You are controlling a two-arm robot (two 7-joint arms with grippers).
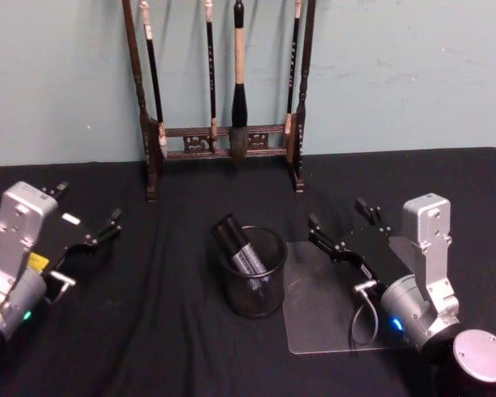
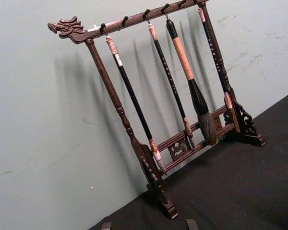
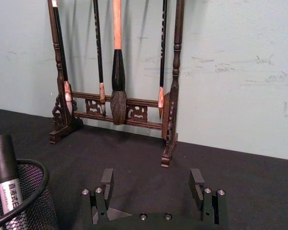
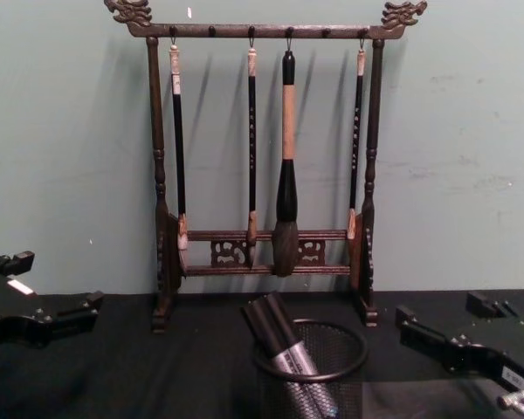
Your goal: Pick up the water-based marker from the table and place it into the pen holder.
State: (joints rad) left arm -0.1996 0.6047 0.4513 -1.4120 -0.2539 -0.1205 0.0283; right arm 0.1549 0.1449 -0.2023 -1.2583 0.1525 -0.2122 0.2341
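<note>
The markers (image 1: 241,246) already stand in the pen holder (image 1: 254,285) at the centre of the table (image 1: 174,331), leaning with their long axes tilted up toward the far left. The right gripper (image 1: 347,225) hovers just right of the holder, jaws spread and empty, the nearer tool. The left gripper (image 1: 87,217), also spread and empty, sits well apart on the left, so I judge nothing is left to lift

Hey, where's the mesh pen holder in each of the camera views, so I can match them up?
Head view: the pen holder stands at centre, on the table between the two arms, markers inside.
Chest view: bottom centre, in front of the brush rack.
Right wrist view: lower left corner, cut off by the edge.
Left wrist view: not in it.
Shared landmark: the brush rack stands behind it against the wall.
</note>
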